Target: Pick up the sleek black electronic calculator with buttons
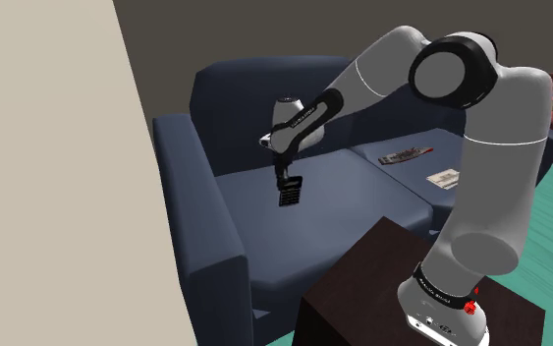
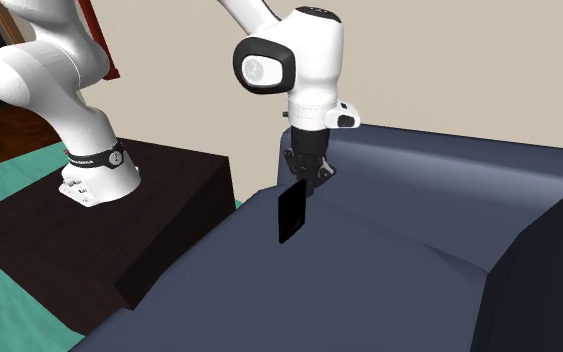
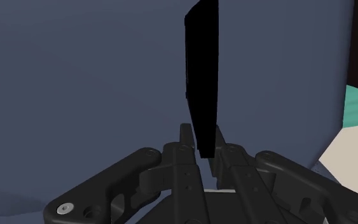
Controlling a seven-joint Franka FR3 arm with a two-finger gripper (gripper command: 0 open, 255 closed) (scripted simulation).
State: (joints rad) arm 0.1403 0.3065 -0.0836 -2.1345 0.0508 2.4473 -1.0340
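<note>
Hanging from jaws by edge, calculator clear above sofa.

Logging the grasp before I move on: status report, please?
Gripper shut on calculator. Calculator hanging upright from it, above the sofa seat. Nothing in the way.

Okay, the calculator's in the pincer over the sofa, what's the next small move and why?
Probably a slow straight lift with the pincer shut: it clasps only one end of the black calculator, which hangs upright close above the seat of the dark blue sofa.
</note>
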